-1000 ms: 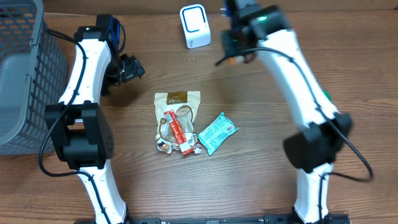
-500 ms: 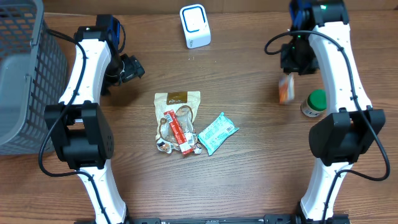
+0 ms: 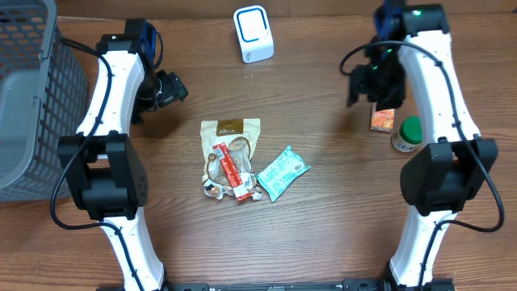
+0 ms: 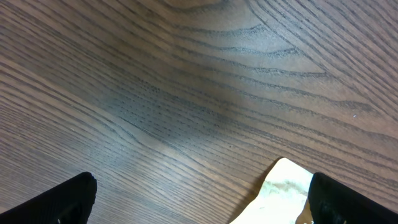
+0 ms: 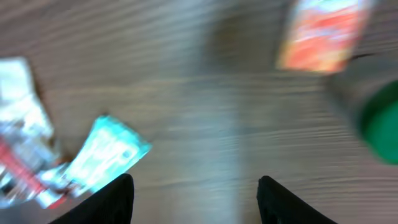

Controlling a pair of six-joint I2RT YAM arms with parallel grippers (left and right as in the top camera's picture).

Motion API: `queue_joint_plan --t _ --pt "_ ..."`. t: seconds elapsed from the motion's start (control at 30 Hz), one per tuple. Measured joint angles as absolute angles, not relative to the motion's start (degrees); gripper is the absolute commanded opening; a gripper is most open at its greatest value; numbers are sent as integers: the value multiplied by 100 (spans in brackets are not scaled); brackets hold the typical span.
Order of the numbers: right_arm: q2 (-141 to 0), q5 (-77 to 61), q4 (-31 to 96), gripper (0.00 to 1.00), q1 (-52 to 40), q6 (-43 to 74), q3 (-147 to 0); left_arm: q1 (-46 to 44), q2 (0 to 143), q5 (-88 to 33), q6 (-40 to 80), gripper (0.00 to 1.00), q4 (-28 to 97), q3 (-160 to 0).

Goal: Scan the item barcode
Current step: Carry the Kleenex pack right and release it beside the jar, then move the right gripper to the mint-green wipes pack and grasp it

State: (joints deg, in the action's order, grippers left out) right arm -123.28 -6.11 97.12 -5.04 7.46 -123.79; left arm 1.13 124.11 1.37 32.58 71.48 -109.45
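A grey plastic mesh basket (image 3: 32, 97) stands well left of the left fingers (image 3: 171, 87), on the brown wood-grain tabletop (image 3: 323, 226).

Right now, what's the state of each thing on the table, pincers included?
left pincer, open, empty
right pincer, open, empty
orange packet, on table, not held
jar, upright, green lid on
teal packet, lying loose
beige pouch, flat, under red stick
scanner, upright

The view is mostly filled by the wood-grained counter (image 4: 186, 74). The left hand (image 4: 202, 196) is held with its dark fingertips (image 4: 68, 199) spread wide at the lower corners. A pale packet (image 4: 283, 186) is seen by one corner, just beside the lower-right fingertip.
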Motion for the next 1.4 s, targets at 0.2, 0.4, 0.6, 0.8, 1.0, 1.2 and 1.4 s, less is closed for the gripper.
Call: queue_joint_plan --t 0.2,0.4,0.6,0.8,1.0,1.2,1.4 --pt "-12328 -1234 9692 49 -1214 740 -11858 113 12411 137 3258 100 7148 -10945" --pt "-12300 -1485 9465 49 -1911 858 -11587 113 12411 137 3260 100 7148 -10945" --pt "-11520 -902 9542 50 -2300 1621 -11555 113 12409 137 3260 100 7148 -10945" --pt "-10398 -346 9629 49 -2587 2226 -11557 113 12409 137 3260 100 7148 -10945" --pt "-10296 -207 9594 42 -2591 2987 -11336 113 12409 137 3260 100 7148 -10945" --pt "-10320 -578 8814 41 -2650 3922 -9859 113 12411 139 3260 100 7146 -10945" --pt "-10379 -1428 7199 38 -3063 4458 -8095 113 12411 137 3258 100 7148 -10945"
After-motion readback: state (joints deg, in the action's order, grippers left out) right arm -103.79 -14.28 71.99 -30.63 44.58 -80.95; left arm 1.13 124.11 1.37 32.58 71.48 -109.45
